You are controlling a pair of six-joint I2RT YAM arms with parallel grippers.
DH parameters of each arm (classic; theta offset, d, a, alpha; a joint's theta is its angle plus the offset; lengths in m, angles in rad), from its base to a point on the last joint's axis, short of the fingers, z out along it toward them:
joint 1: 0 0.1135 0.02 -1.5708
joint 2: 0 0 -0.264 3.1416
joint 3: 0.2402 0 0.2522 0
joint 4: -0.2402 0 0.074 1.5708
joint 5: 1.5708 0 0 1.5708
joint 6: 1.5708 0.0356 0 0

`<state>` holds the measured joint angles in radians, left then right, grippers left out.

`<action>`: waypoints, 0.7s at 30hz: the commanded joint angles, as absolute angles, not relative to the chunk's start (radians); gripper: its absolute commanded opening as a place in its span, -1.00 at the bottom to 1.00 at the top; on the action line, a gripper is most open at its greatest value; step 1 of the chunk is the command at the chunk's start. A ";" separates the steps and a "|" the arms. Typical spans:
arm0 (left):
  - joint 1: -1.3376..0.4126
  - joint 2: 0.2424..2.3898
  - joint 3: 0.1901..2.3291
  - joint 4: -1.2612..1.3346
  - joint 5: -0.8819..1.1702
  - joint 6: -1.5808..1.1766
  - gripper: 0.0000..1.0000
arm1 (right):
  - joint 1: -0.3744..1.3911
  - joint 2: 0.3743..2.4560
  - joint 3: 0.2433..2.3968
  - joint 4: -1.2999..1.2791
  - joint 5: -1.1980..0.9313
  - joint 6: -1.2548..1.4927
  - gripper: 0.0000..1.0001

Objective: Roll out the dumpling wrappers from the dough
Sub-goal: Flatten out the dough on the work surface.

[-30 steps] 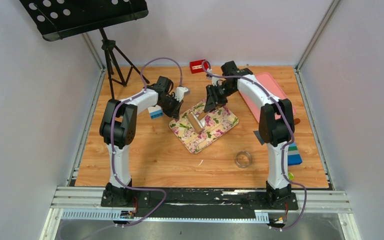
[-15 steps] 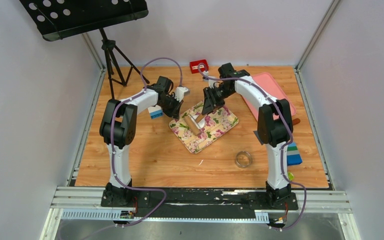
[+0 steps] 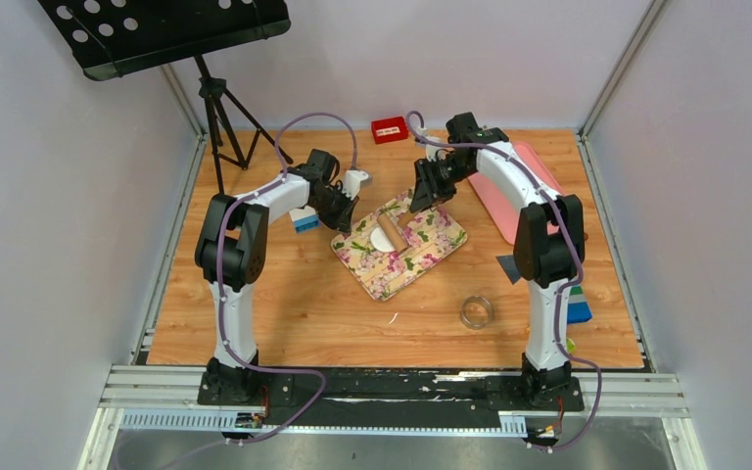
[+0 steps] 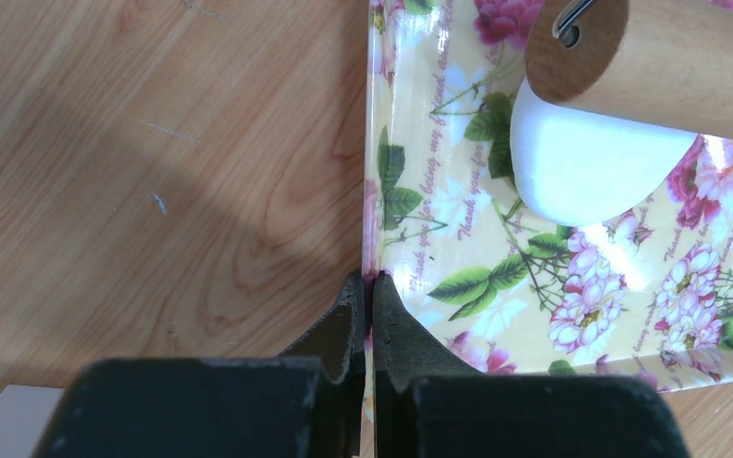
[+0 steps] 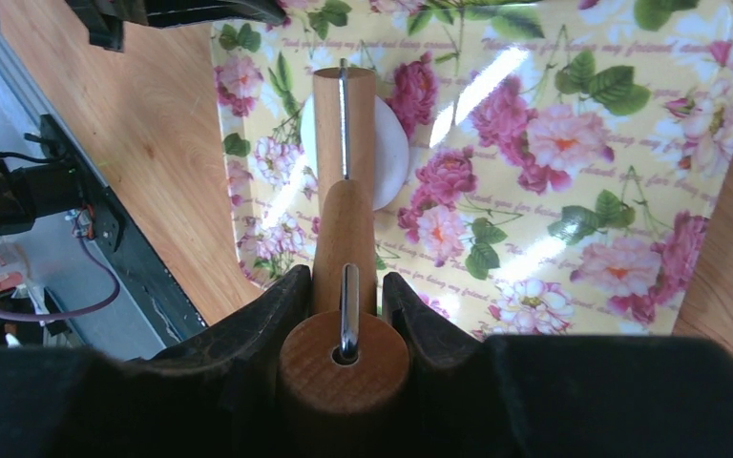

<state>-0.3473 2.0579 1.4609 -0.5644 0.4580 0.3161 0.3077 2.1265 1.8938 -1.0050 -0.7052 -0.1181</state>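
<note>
A flattened white piece of dough (image 3: 385,238) lies on the flowered tray (image 3: 392,274) in the middle of the table. My right gripper (image 3: 419,201) is shut on the handle of a wooden rolling pin (image 3: 399,223), whose drum rests on the dough's far edge. In the right wrist view the handle (image 5: 344,239) sits between my fingers and the dough (image 5: 391,153) shows on both sides of the drum (image 5: 329,124). My left gripper (image 3: 345,223) is shut on the tray's left rim (image 4: 367,279). The dough (image 4: 582,172) lies under the drum's end (image 4: 668,57). No cut wrappers show.
A metal ring cutter (image 3: 476,312) stands on the table in front of the tray at the right. A pink tray (image 3: 529,186) lies behind the right arm, a red box (image 3: 387,129) at the back. A white-and-blue block (image 3: 305,221) sits by the left arm.
My right gripper has pulled the rolling pin slightly toward the far right of the tray, still covering part of the flattened dough. The left gripper and the tray have not moved.
</note>
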 commanded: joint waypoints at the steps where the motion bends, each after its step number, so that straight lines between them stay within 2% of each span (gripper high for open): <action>1: -0.358 2.074 1.460 -0.563 0.437 0.325 -1.00 | 0.313 2.150 1.899 -0.997 -0.635 -0.141 -1.00; 12: -0.358 2.077 1.466 -0.567 0.436 0.325 -1.00 | 0.360 2.154 1.813 -0.973 -0.528 -0.183 -1.00; 21: -0.358 2.076 1.466 -0.566 0.437 0.325 -1.00 | 0.395 2.181 1.794 -0.972 -0.520 -0.178 -1.00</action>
